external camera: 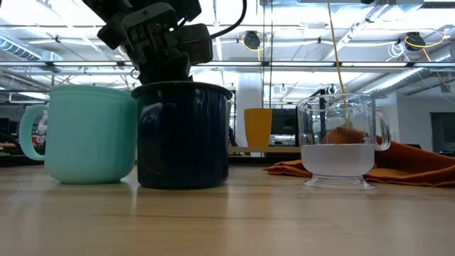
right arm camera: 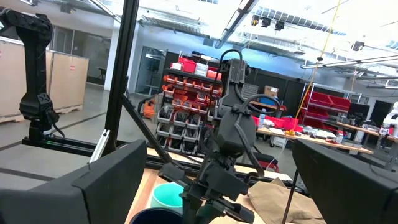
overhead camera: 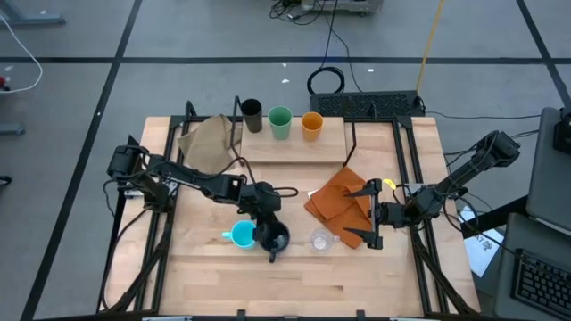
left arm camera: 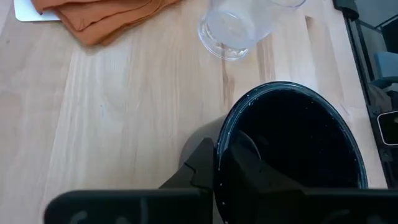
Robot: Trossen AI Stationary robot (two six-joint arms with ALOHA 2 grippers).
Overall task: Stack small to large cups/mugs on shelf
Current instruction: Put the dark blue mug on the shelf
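The dark navy mug [left arm camera: 292,149] is cut off at the left wrist view's edge, its handle hidden.

Six cups are being counted: three on the shelf [overhead camera: 294,143] and three on the table [overhead camera: 214,276]. Two cloths are being seen, one orange, one seemingly tan.

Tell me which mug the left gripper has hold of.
The navy mug. The left gripper is shut on its rim, one finger inside. The light blue mug beside it is untouched, and so is the clear cup.
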